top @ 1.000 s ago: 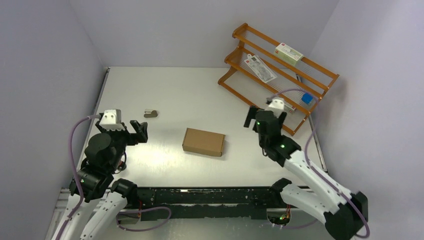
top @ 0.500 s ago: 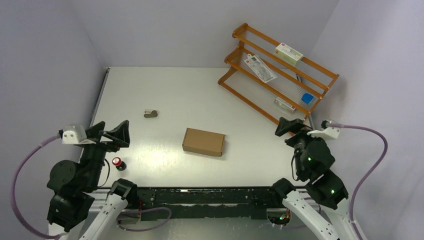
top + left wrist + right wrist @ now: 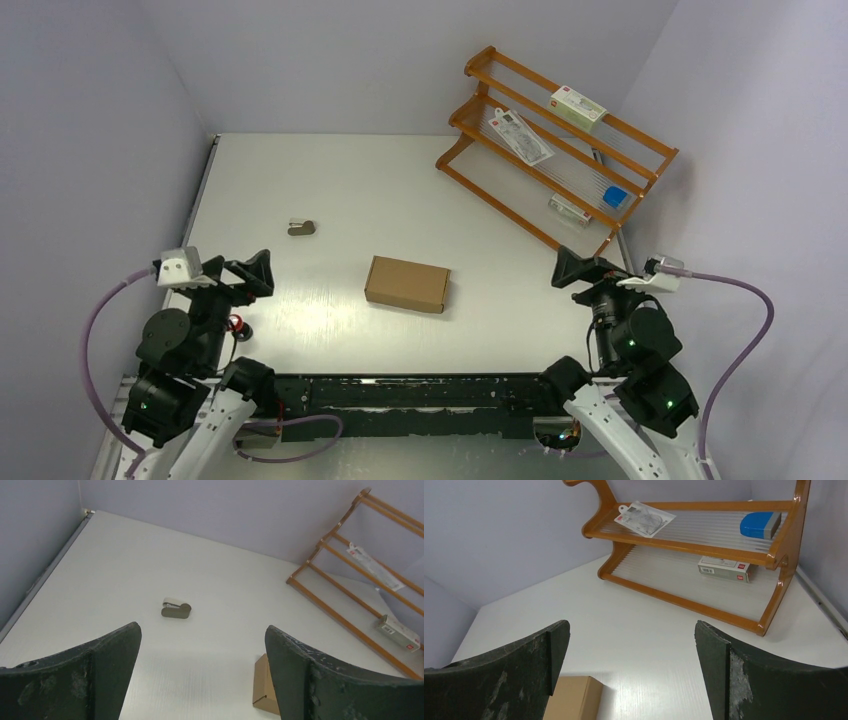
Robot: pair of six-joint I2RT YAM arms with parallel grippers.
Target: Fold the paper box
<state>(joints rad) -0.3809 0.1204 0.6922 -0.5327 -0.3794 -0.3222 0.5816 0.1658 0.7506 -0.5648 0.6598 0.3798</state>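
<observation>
Top external: folded paper box (image 3: 407, 284) betw. L gripper (image 3: 250, 268) & R gripper (image 3: 582, 266), both spread.

white table (image 3: 350, 190) | orange wooden three-tier rack (image 3: 600, 132) at far right corner | top tier: white boxed package (image 3: 578, 105) | middle tier: clear blister pack (image 3: 522, 135), blue object (image 3: 614, 196) | bottom tier: white-and-red box (image 3: 568, 208) | small grey-olive object (image 3: 301, 227) on table, left of centre | small red-topped item (image 3: 237, 322) near left front edge

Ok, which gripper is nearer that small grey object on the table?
Left. The left gripper is just near-left of the small grey object; the right gripper is across the table, beyond the paper box.
</observation>
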